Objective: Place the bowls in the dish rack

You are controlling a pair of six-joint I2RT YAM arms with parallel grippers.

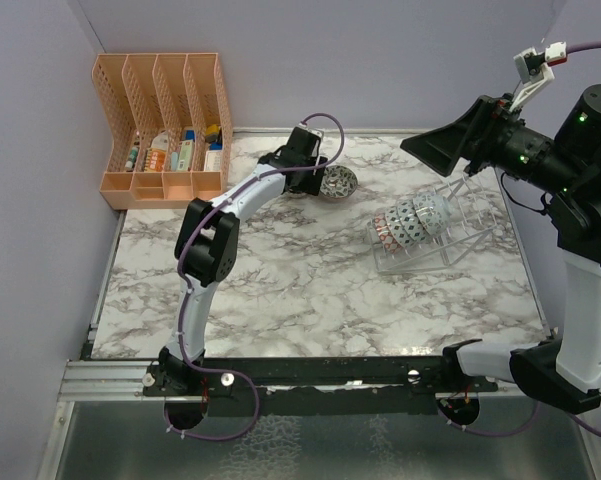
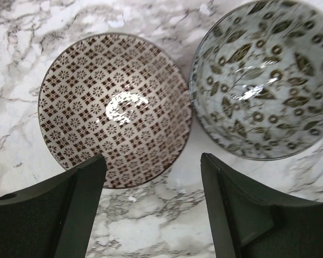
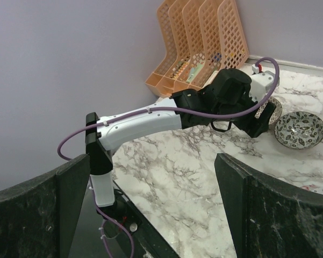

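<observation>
While my left fingers (image 2: 151,161) hang open & empty nr desk's (image 2: 142,228) far edge, brown-check bowl (image 2: 115,110) sits just ahead, offset left.

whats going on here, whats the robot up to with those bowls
The left tool hangs open over two bowls on the marble table, a brown-patterned bowl and a leaf-patterned bowl, gripping neither. Several other bowls already sit in the clear dish rack to the right. The right tool is raised, open and empty.
</observation>
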